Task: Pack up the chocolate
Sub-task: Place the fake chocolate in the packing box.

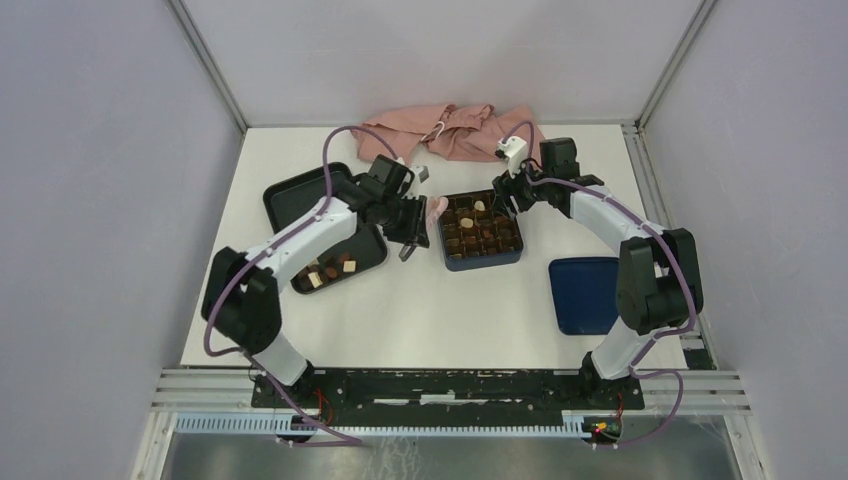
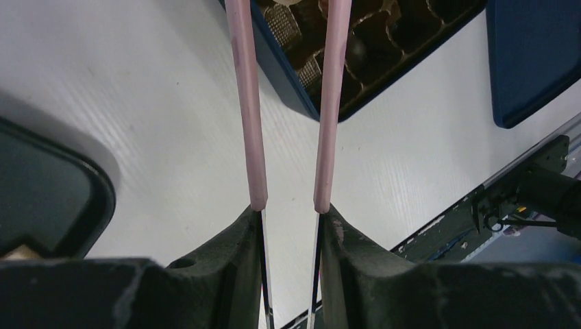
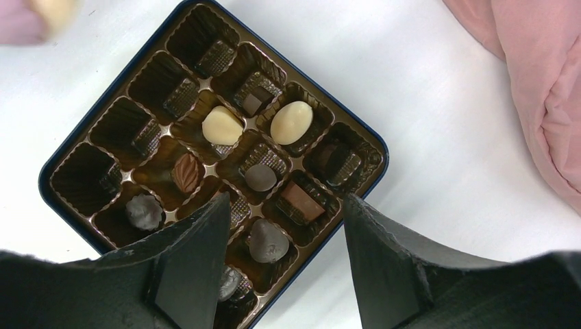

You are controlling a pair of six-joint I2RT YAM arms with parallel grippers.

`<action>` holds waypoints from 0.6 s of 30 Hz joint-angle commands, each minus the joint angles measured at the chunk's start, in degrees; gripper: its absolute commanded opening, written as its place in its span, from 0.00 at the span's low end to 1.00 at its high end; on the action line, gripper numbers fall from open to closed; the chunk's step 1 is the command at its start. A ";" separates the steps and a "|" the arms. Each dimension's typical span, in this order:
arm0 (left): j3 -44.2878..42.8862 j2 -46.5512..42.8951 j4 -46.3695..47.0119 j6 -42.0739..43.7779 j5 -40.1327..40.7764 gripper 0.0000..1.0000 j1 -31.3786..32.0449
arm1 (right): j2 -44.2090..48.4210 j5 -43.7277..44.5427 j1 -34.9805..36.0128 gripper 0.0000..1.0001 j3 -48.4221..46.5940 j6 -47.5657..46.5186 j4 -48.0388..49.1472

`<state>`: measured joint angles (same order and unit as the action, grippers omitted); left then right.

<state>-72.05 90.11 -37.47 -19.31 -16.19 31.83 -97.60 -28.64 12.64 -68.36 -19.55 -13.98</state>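
Right wrist view looks down between the two dark fingers of the right gripper [image 3: 288, 267], which stand wide apart with nothing between them. Just beyond and below the fingertips lies the blue box [image 3: 79, 171], its brown cups partly filled with chocolates [image 3: 221, 125]. Two cream ones sit ahead of the fingertips and dark and brown ones nearer them, with empty cups out past the left finger.

The left gripper [image 2: 291, 212] is closed partway on a pair of pink tongs [image 2: 246, 103], one arm against each finger. The tongs reach forward from the fingers to the box's corner. A pale blur at their tips may be a cream piece, but I cannot tell. More chocolates lie in the black tray [image 1: 368, 248], back behind the left fingers.

The pieces look light, hard-shelled and smooth, so they are likely to slip or scuff under a hard squeeze. A gentle pinch across opposite sides, low on the piece, seems the safest hold. Rounded ones want the tongs centred.
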 commanded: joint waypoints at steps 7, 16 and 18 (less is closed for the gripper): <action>-16.13 15.21 -2.68 0.60 8.36 0.14 4.12 | 1.29 -1.88 -1.19 0.67 -2.31 0.63 1.23; -23.34 21.99 -8.10 3.03 12.56 0.16 4.71 | 0.99 -2.51 -1.23 0.67 -2.22 1.01 1.32; -23.84 22.60 -8.40 3.29 12.80 0.16 5.04 | 1.05 -2.58 -1.33 0.67 -2.22 1.01 1.34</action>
<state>-92.66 111.50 -43.79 -18.79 -5.78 36.14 -97.60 -29.98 11.55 -68.36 -19.16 -14.06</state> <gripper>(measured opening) 0.378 0.668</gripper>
